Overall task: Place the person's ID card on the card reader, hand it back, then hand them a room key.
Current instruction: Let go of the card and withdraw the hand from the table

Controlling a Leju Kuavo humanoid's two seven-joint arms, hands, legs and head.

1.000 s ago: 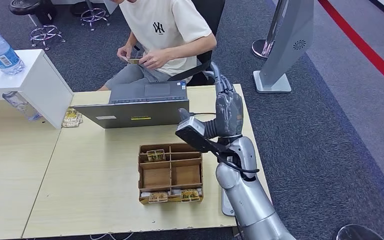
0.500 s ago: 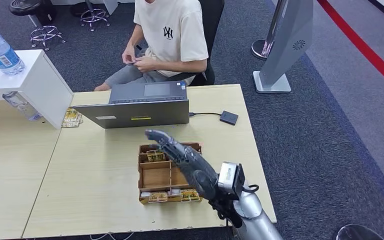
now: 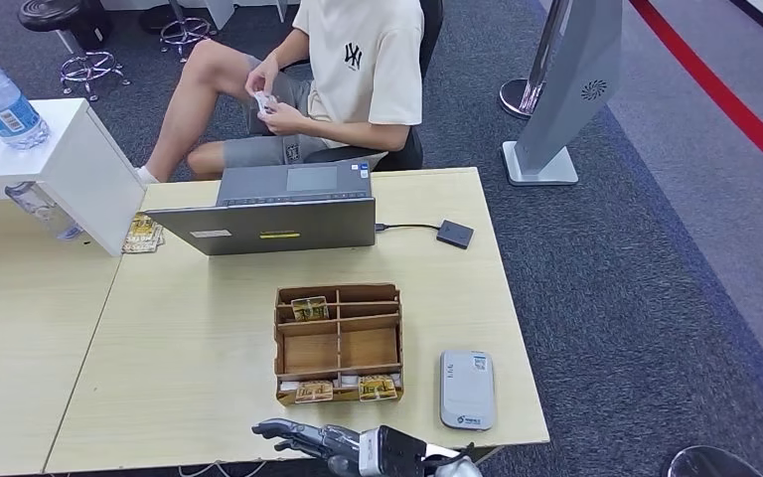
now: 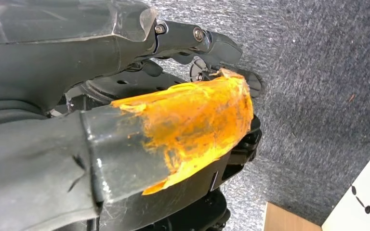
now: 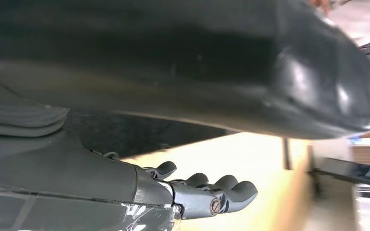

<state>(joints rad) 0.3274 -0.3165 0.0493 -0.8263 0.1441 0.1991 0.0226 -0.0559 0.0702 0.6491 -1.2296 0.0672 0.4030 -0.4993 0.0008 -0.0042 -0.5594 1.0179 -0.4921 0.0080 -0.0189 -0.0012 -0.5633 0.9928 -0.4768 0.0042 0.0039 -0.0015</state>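
One robot hand, the right hand (image 3: 318, 439), sits low at the tabletop's (image 3: 199, 338) near edge, empty with fingers spread. The left hand (image 4: 125, 96) is open. The card reader (image 3: 467, 389) lies beside the wooden tray (image 3: 338, 343). The person (image 3: 358, 79) holds a small card (image 3: 263, 101).

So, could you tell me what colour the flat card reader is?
Light grey card reader, clearest in the head view.
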